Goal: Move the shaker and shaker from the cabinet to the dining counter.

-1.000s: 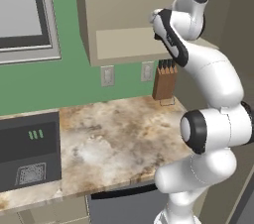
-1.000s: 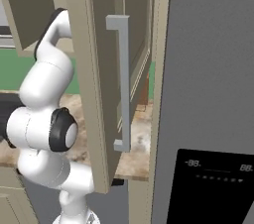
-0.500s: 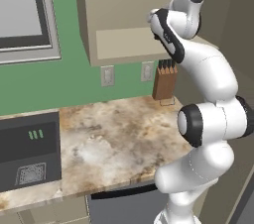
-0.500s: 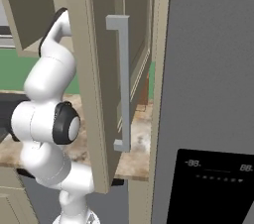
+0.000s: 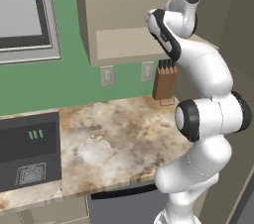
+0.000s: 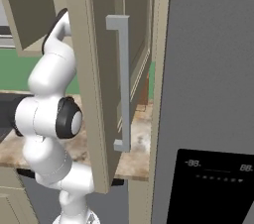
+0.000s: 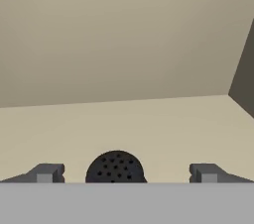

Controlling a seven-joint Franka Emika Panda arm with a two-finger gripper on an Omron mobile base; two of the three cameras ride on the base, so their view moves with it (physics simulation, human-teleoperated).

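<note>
Inside the beige wall cabinet (image 5: 124, 20), one small black shaker (image 7: 115, 167) stands on the plain shelf (image 7: 149, 124); its rounded, perforated top shows. My gripper (image 7: 126, 173) is open, and the shaker sits between the two dark fingertips (image 7: 47, 172) with wide gaps on both sides. The second shaker is out of sight. My arm (image 5: 183, 44) reaches up into the cabinet, so the hand is hidden in the left base view. The panelled door (image 6: 96, 84) stands open, its slim metal handle (image 6: 124, 82) close to the right base camera.
Below the cabinet lies a marbled worktop (image 5: 114, 139) with wall outlets (image 5: 107, 75) and a wooden knife block (image 5: 164, 82). A black sink is at the left. A grey fridge (image 6: 208, 119) stands at the right, next to the open door.
The arm has shifted slightly to the left towards the cabinet opening. Nothing else in the base views has moved.
</note>
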